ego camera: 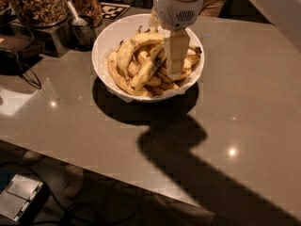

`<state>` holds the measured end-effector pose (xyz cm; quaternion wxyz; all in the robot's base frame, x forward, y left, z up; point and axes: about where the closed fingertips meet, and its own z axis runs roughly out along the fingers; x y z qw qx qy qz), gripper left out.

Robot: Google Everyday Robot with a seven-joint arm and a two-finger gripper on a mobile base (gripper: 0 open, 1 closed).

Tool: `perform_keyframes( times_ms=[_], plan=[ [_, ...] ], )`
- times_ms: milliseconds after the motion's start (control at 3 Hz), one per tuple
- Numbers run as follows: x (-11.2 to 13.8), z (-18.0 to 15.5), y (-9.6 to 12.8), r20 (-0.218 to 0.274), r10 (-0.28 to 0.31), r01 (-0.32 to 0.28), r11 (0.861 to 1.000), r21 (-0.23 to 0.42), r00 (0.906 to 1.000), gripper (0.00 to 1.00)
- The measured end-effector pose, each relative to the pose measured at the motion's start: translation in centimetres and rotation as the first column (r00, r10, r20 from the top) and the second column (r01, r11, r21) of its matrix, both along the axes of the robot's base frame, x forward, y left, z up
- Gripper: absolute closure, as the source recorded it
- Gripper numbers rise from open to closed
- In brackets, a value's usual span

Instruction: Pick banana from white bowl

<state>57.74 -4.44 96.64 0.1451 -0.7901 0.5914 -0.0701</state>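
Counter [244, 102] space lies open to the right of the white bowl [116, 31] and in front of it, bare apart from the arm's long shadow [188, 145]. The near edge of the slab runs slantwise from the left side down to the lower right corner, with dark floor and a small flat device [19, 200] below it. To the left it is tighter: a metal cup [83, 29] with a scoop stands just beside the bowl's rim, a big glass jar of nuts [37, 4] and a second jar [88, 1] behind it, and cables [26, 72] trail across the corner.

From above, the gripper [175, 69] hangs inside the bowl, right of its middle, its tip down among the fruit. Whether it is spread, narrow or holding anything I cannot tell; it reads as one pale block. The banana [145, 73] with the dark sticker lies in the bowl, slanting up from the lower left, its upper end just beside the gripper. Other bananas [123, 55] crowd around it. The arm's white housing covers the far rim, and both jars are cut off by the top of the view.
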Motion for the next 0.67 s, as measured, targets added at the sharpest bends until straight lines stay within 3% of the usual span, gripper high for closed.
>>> perform_keyframes(
  times_ms=[667],
  plan=[
    [1.58,-2.10,-0.45,-0.023,0.002,-0.003,0.998,-0.060,0.9997,0.22]
  ],
)
